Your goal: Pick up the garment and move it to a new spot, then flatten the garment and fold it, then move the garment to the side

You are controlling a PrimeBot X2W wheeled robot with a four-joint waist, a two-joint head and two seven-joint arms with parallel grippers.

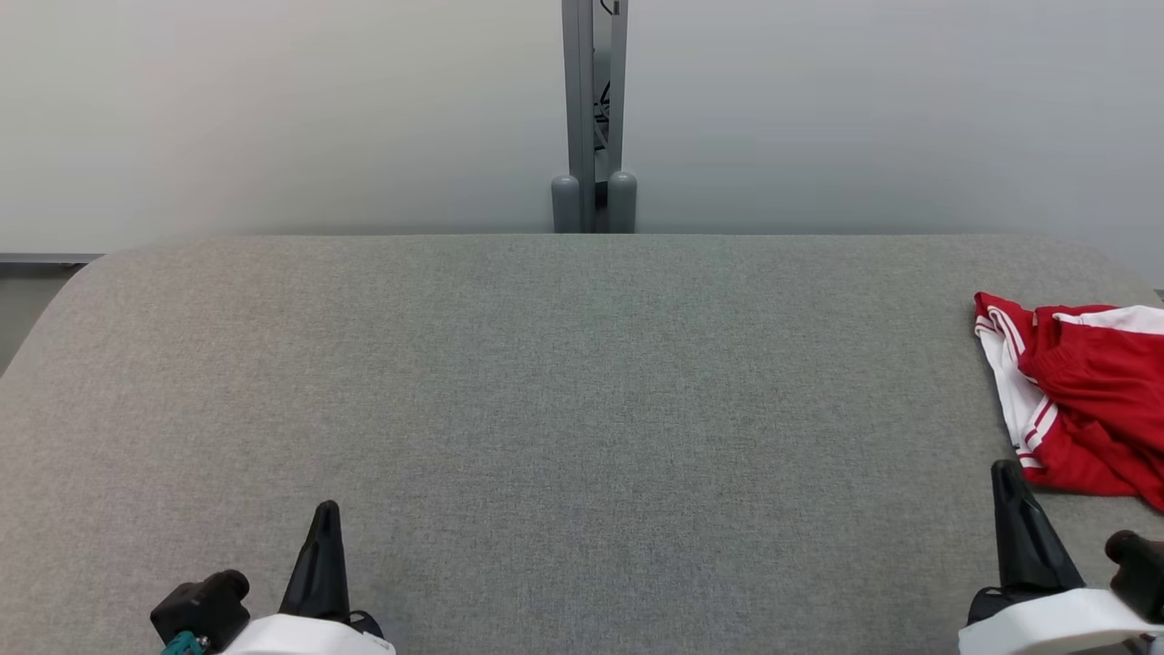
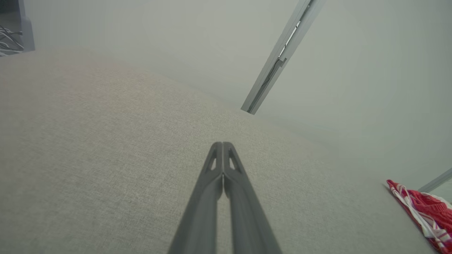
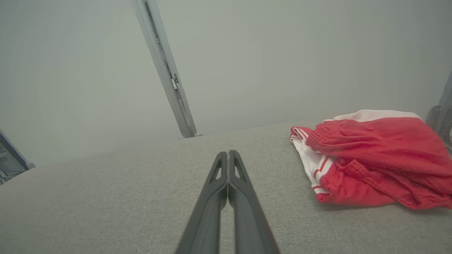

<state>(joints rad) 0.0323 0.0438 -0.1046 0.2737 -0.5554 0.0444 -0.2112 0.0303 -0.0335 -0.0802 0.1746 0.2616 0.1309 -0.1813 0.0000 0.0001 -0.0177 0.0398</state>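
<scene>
Jaws pressed together, empty, on your left gripper [image 2: 223, 144] and right gripper [image 3: 228, 152]; garment [image 3: 381, 158] at right gripper's two o'clock, untouched.

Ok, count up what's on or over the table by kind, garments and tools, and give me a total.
Garments: 1 (red and white garment, crumpled at the right end of the table)
Tools: 2 (left tool and right tool, both shut and empty)
Total: 3

The worktop [image 1: 546, 382] wears matt grey woven cloth; the red shorts [image 3: 381, 158] are soft, crinkled fabric; the fingers [image 2: 208, 190] look like matt dark plastic.
</scene>
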